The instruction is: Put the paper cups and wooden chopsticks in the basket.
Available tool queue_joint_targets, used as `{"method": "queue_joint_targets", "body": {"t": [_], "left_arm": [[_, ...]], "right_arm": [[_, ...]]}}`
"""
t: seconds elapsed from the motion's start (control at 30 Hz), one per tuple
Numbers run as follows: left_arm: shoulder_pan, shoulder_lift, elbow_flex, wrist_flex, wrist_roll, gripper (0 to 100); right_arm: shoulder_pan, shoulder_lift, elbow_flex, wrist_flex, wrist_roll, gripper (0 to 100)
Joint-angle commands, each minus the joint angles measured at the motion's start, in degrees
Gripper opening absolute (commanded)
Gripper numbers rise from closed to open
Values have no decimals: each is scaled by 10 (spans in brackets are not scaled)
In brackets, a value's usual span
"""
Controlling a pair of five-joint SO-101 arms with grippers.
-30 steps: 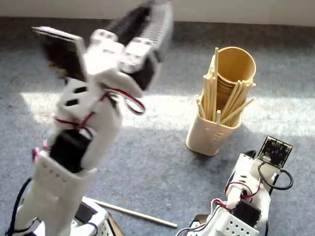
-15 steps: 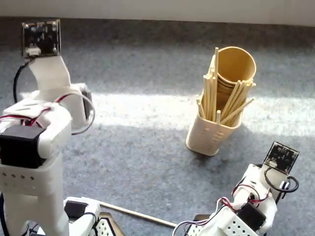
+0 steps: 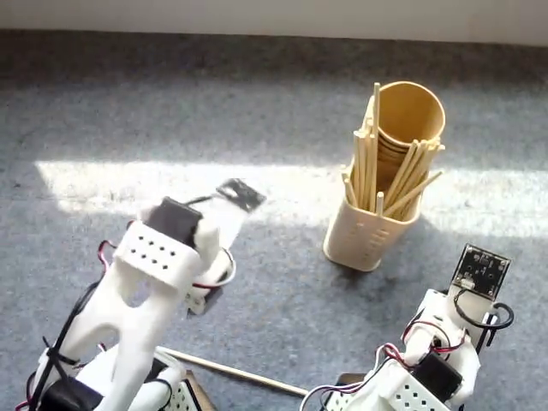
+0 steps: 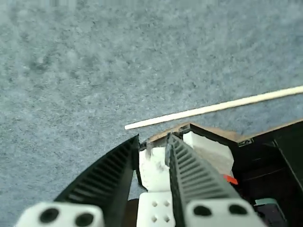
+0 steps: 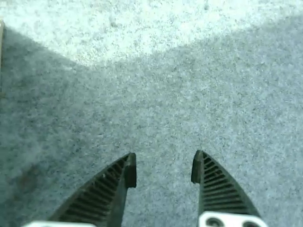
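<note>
A cream basket (image 3: 370, 229) stands right of centre, holding stacked paper cups (image 3: 413, 116) and several wooden chopsticks (image 3: 402, 175). One loose chopstick (image 3: 233, 372) lies on the carpet at the front, between the two arm bases; in the left wrist view this chopstick (image 4: 213, 108) runs just beyond my left gripper (image 4: 152, 147). That gripper hangs over its own arm's base, its jaws slightly apart and empty. My right gripper (image 5: 163, 169) stands open over bare carpet with nothing between its fingers.
Grey carpet (image 3: 282, 103) covers the floor, crossed by a sunlit band. The left arm (image 3: 158, 265) is folded low at the front left, the right arm (image 3: 445, 342) at the front right. A pale wall edge runs along the back.
The left arm has swung down from high over the back left and now sits folded low near its base. The right arm has barely shifted.
</note>
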Motion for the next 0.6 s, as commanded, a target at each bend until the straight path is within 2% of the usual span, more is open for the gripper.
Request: {"method": "queue_joint_targets", "body": {"t": [0.0,0.2,0.3,0.43,0.57], "left_arm": [[77,2,46,5,-63,104],[196,2,108,2,-187,104],[267,2,152,-61,-178,105],[310,2,225,-195,-153,109],[349,2,261,-273,-117,109]], "right_arm": [[-8,-7,75,-7,16,198],[-9,-7,76,-7,16,198],[-7,-7,76,-7,15,198],[-7,-7,76,-7,15,198],[-8,-7,76,-7,15,198]]}}
